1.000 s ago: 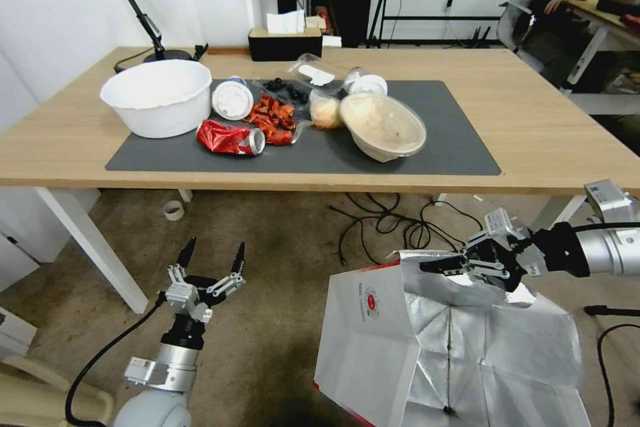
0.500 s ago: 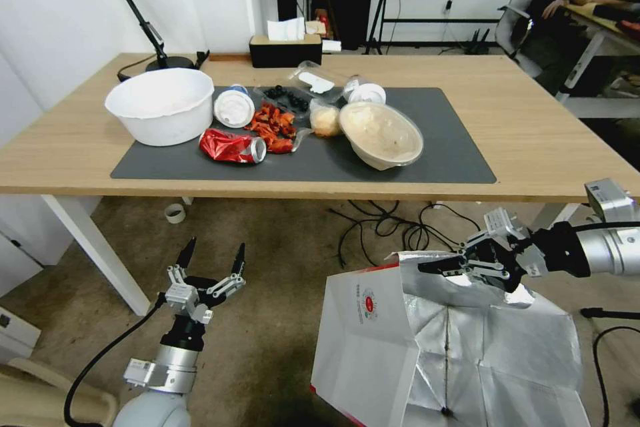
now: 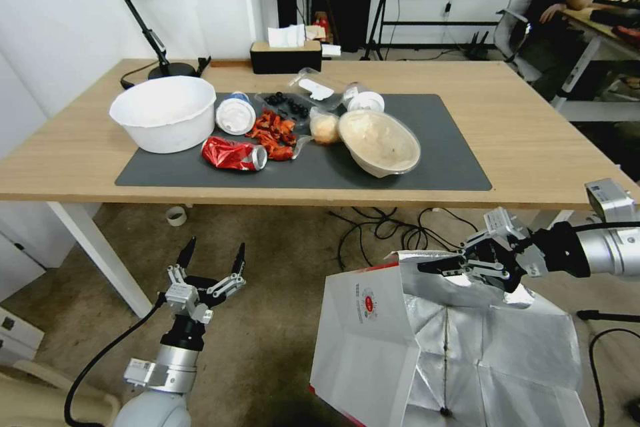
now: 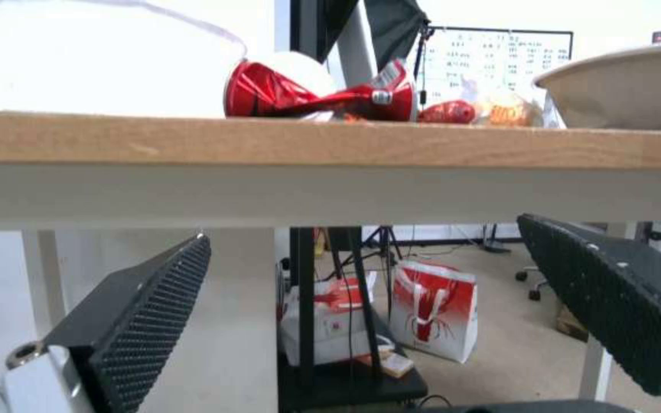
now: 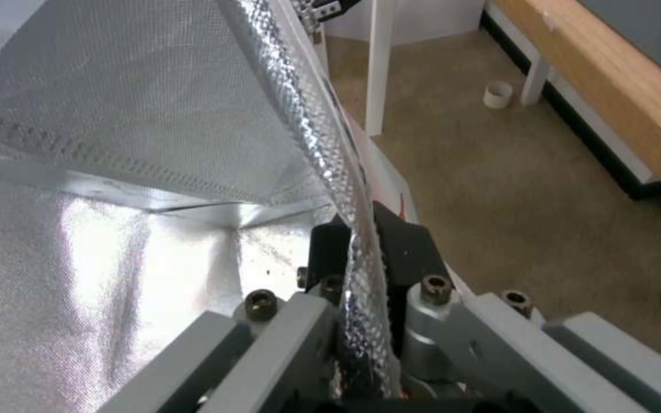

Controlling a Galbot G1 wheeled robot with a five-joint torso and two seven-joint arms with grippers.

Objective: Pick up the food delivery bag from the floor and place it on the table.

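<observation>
- Your workspace: brown carpet in front of the table (image 3: 533,147), whose dark grey mat (image 3: 440,167) is cluttered.
- Right gripper (image 3: 448,265): fingers clamped on the foil rim of the food delivery bag (image 3: 373,340), below the table's front edge.
- Left gripper (image 3: 212,252): fingers apart, holding nothing, also below that edge.

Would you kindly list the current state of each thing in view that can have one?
food delivery bag: open, foil lining showing, rim pinched by the right claw.
right claw: shut on the bag's rim.
left claw: open, empty, below the table edge.
red can: crushed, lying on the mat.
white cup: tipped on its side.
white bowl: upright.
</observation>
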